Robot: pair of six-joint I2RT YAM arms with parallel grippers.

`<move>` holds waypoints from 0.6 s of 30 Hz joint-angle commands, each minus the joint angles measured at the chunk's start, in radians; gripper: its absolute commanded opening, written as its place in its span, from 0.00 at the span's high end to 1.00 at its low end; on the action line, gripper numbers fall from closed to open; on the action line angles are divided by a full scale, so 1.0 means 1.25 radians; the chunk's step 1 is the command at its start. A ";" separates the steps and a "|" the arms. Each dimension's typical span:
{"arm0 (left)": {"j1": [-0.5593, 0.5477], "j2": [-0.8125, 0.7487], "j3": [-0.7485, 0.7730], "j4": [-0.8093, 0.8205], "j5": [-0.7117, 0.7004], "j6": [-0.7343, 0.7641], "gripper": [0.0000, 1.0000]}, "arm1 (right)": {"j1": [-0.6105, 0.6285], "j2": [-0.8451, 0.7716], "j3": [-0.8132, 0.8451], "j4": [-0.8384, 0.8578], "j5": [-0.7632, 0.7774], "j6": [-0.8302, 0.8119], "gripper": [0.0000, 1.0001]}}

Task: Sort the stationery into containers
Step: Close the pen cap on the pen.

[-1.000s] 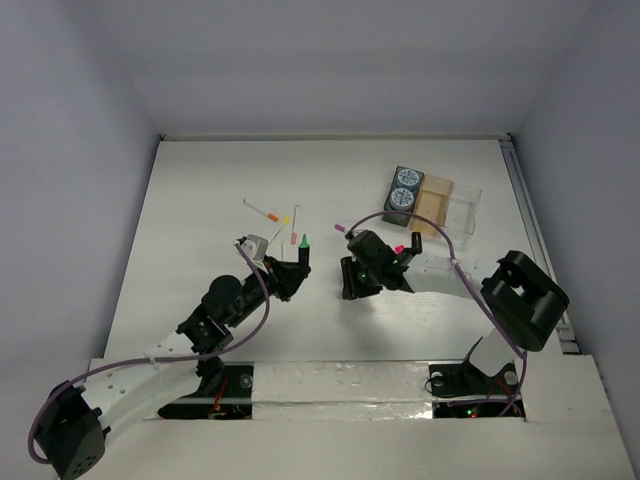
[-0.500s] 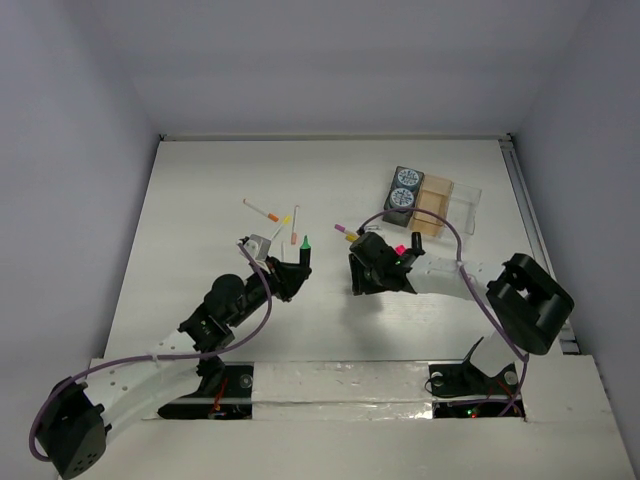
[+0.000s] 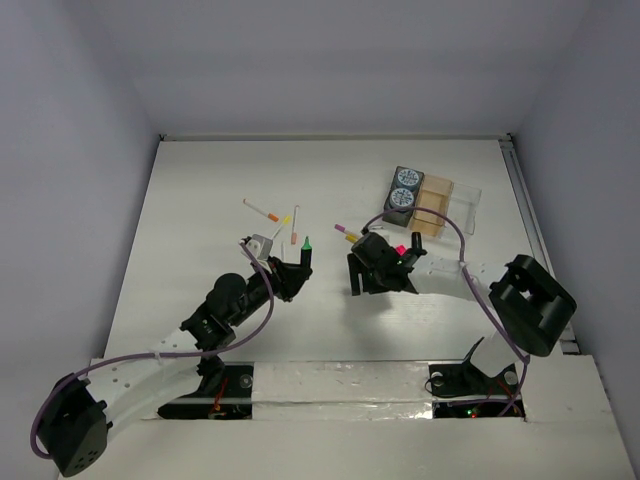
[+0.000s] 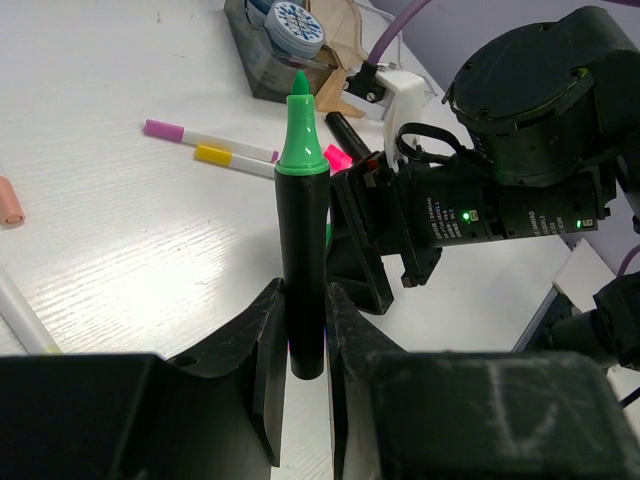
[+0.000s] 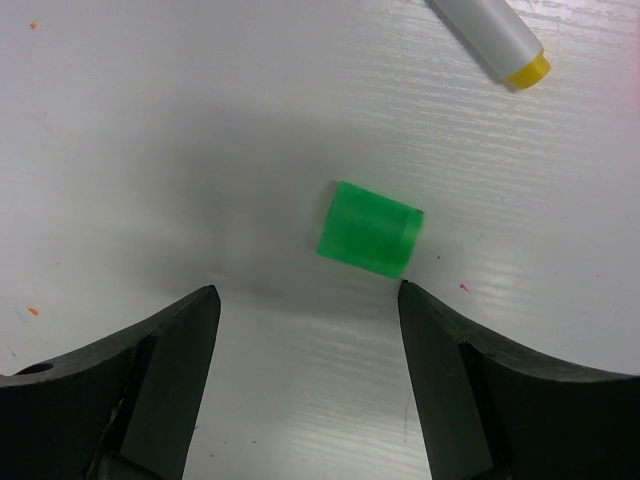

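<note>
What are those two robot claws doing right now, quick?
Left gripper: closed on a black marker pen with a green tip.
Right gripper: open, holding nothing, next to a small green plastic cap.

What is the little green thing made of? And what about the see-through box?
The green piece looks like smooth plastic: even colour, soft shine. The see-through box seems hard clear plastic, since the table shows through its walls; the tan container beside it could be wood or card.

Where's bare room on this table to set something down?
Free: the far strip beyond the loose pens, and the left side beside the left arm. Crowded: the middle, where left claw with green marker faces right claw, and around the tray.
</note>
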 commanded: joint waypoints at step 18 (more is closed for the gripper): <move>-0.004 0.017 0.003 0.062 0.013 0.005 1.00 | -0.077 0.085 0.053 0.204 -0.083 -0.072 0.23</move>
